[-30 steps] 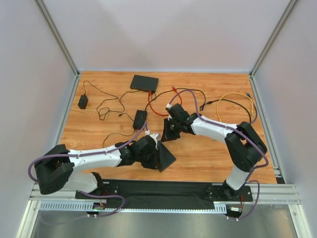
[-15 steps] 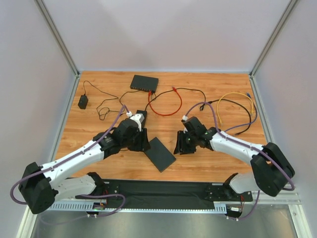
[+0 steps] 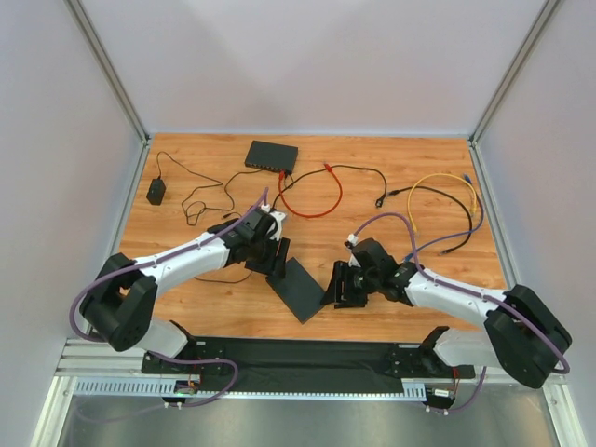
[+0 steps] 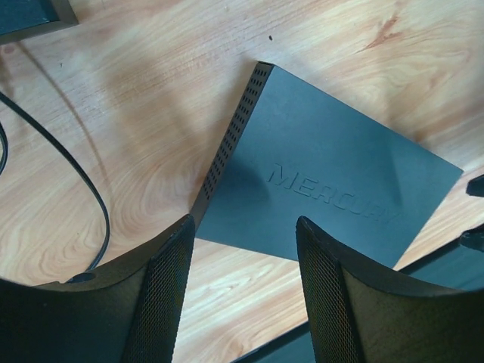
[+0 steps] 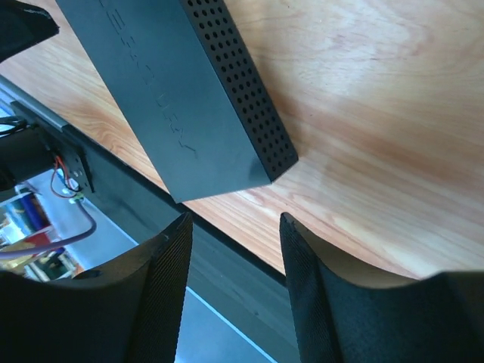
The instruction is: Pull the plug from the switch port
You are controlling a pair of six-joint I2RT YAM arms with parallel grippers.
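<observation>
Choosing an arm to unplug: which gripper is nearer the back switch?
Left. The left gripper is on the near side of the back switch; the right gripper sits nearer still, further right.

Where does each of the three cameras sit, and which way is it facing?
Top external: above, behind the bases, looking down on the table; left arm and right arm show.
Left wrist: on that arm's wrist, looking down at the black Mercury box; left gripper open.
Right wrist: on that arm's wrist, facing the box's vented side and table edge; right gripper open.
Shared: all three show the box.
</observation>
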